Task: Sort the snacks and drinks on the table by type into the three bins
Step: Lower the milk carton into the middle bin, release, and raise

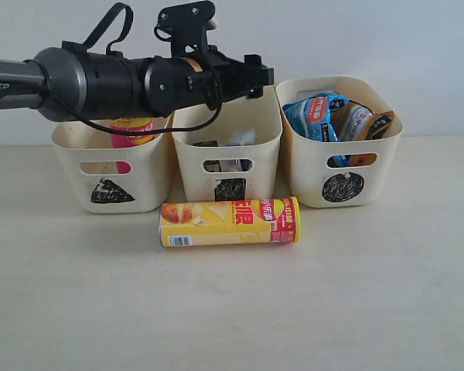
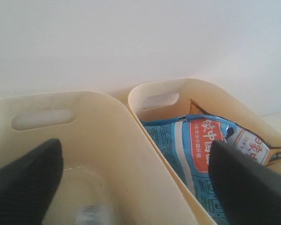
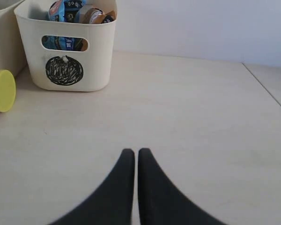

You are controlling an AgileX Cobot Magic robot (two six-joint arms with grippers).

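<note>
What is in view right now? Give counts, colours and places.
triangle bin: one, cream, left of the row
square bin: one, cream, middle
circle bin: one, cream, right
yellow chip tube: one, yellow-orange, lying on the table in front of the square bin
pink tube: one, pink, in the triangle bin, mostly hidden
blue bag: one, blue, in the circle bin
orange bag: one, orange, in the circle bin beside the blue bag
square bin's contents: count unclear, white and dark
table: one, pale
left gripper: one, black, open, above the square bin's rim
right gripper: one, black, shut, over the table
</note>
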